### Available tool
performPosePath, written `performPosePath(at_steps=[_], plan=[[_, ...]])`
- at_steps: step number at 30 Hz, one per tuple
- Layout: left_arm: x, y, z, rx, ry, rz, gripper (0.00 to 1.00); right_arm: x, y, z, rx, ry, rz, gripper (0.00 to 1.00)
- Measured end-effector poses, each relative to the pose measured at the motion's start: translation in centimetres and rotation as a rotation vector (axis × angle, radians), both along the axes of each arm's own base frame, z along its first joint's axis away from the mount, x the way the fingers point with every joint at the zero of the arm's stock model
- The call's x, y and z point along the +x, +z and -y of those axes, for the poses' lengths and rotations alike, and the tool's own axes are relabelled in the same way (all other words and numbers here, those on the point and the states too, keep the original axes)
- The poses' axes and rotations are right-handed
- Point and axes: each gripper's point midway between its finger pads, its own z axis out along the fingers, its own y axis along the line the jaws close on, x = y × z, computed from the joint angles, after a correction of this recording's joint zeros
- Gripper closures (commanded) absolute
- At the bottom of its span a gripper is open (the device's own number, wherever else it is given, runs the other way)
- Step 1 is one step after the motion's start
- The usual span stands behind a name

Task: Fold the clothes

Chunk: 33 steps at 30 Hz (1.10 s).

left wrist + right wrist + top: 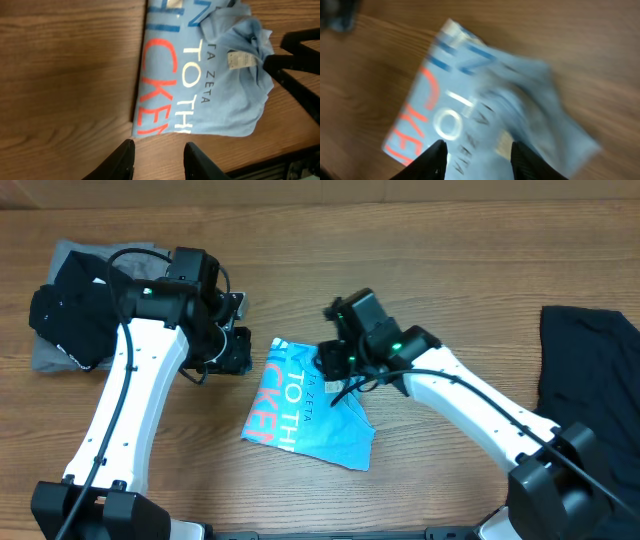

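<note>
Centre: folded T-shirt (310,405) lies flat on the tabletop (450,250), between the two arms.
Far left: pile of clothes (70,310), well apart from the T-shirt.
Right edge: another garment (590,360), also well apart.
Left claw (159,156): over the tabletop, just beside the T-shirt's left edge.
Right claw (477,160): above the T-shirt's far right part.

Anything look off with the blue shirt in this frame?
Yes. The blue shirt is folded but untidy. Cloth is bunched into a crumpled lump around the neck label, and one corner flares out past the folded rectangle. Nothing looks spilled or damaged.
</note>
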Motion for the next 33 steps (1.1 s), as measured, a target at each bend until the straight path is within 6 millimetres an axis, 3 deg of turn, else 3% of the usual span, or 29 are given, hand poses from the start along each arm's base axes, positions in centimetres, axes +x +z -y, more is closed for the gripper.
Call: performPosePath(at_steps=[3,8,10,12,15,18,24,28,33], plan=[[-0.7,-0.1,-0.9,0.005,0.024,-0.039,0.66,0.2,-0.8,-2.0,0.019,0.035,0.021,0.48],[-1.7,-0.2,-1.5,0.012,0.012,-0.077,0.66,0.9,-6.1,-2.6,-0.023,-0.005,-0.052,0.44],[-1.7,-0.2,-1.5,0.012,0.003,-0.073,0.66,1.7,-6.3,-3.0,-0.007,-0.032,-0.039,0.44],[-1.7,-0.2,-1.5,0.012,0.000,-0.072,0.66,2.5,-5.9,-3.4,0.021,-0.060,-0.016,0.53],[-1.6,-0.2,-1.5,0.012,-0.003,-0.069,0.66,3.4,-5.2,-3.8,0.055,-0.095,0.012,0.89],[-1.6,-0.2,-1.5,0.012,-0.003,-0.068,0.66,3.3,-5.4,-3.6,0.047,-0.119,-0.004,0.96],[-1.6,-0.2,-1.5,0.013,-0.003,-0.068,0.64,2.9,-6.4,-0.2,-0.027,-0.174,-0.086,0.96],[-1.4,-0.2,-1.5,0.011,-0.003,-0.061,0.63,4.8,-3.8,2.9,-0.020,-0.217,-0.037,0.93],[-1.3,-0.2,-1.5,0.011,-0.004,-0.057,0.61,6.3,-1.7,6.6,-0.030,-0.278,0.004,0.70]])
